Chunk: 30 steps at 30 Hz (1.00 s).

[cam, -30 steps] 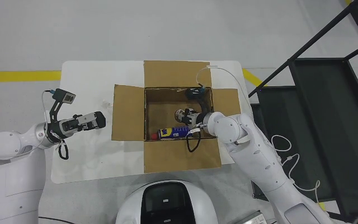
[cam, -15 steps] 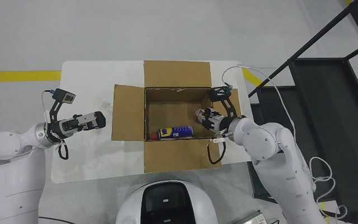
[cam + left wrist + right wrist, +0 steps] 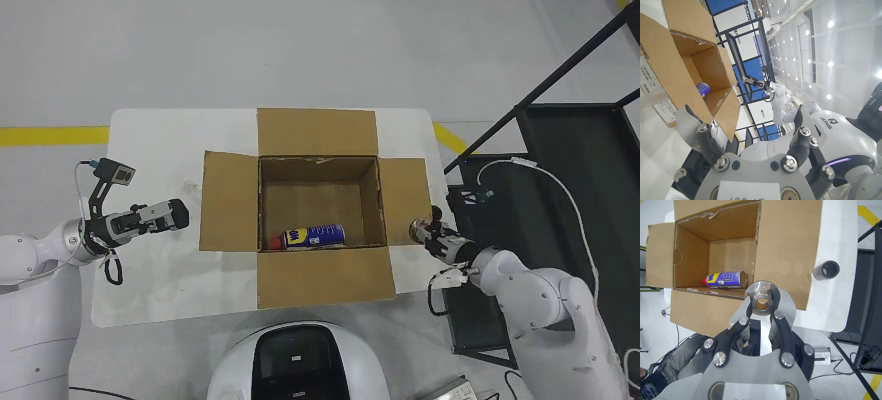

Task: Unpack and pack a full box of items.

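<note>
Your right gripper [image 3: 762, 304] has its fingers clamped on a metal flange [image 3: 761, 294], held by the hub with the round plate facing away. How far the hub runs back between the fingers is hidden. In the top view that gripper [image 3: 424, 230] sits just past the outer edge of the box's right flap, near the table's right edge; the flange there is too small to make out. The cardboard box [image 3: 228, 205] sits mid-table [image 3: 160, 150] with all four flaps folded out. A spray can [image 3: 314, 236] lies on its side on the box floor along the wall on the robot's side, red cap toward the left arm. From the left wrist you only get its blue end [image 3: 703, 90]; the box wall blocks the rest. A short grey tube [image 3: 826, 270] sits on the table just beside the right flap's corner, dark open end showing. The left gripper [image 3: 180, 214] hovers over the table to the left of the box, apart from it, fingers [image 3: 687, 121] spread wide.
</note>
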Each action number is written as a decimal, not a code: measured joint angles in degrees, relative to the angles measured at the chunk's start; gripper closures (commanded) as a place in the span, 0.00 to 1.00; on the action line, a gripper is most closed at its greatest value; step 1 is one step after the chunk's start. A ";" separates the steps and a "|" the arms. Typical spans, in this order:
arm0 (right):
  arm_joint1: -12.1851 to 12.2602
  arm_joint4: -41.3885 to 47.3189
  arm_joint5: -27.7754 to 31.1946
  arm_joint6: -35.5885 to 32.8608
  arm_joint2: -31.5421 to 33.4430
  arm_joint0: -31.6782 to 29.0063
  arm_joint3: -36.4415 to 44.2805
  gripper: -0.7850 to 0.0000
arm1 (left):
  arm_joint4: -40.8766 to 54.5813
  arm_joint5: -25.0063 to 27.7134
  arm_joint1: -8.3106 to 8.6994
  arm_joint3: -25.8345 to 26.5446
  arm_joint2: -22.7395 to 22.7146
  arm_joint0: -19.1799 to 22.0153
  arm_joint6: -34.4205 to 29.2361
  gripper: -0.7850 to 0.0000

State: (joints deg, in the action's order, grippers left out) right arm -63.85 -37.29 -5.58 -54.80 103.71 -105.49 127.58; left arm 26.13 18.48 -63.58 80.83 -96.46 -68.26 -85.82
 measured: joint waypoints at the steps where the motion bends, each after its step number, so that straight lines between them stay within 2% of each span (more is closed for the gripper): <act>1: 0.00 0.73 0.87 0.61 1.29 -1.30 -0.03 1.00 | 0.00 0.00 0.00 0.00 0.00 0.00 0.00 0.00; 7: -0.10 1.66 0.64 2.82 6.73 -6.50 -1.72 1.00 | 0.00 0.00 0.00 0.00 0.00 0.00 0.00 0.00; 12: -0.21 1.07 -1.80 4.08 7.87 -7.70 -6.63 1.00 | 0.00 0.00 0.00 0.00 0.00 0.00 0.00 0.00; 30: -0.60 -5.16 -6.20 9.00 -5.23 2.90 -25.31 1.00 | 0.00 0.00 0.00 0.00 0.00 0.00 0.00 0.00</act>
State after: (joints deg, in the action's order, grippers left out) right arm -64.45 -42.45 -11.78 -45.80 98.48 -102.59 102.27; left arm 26.13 18.48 -63.58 80.83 -96.46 -68.26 -85.82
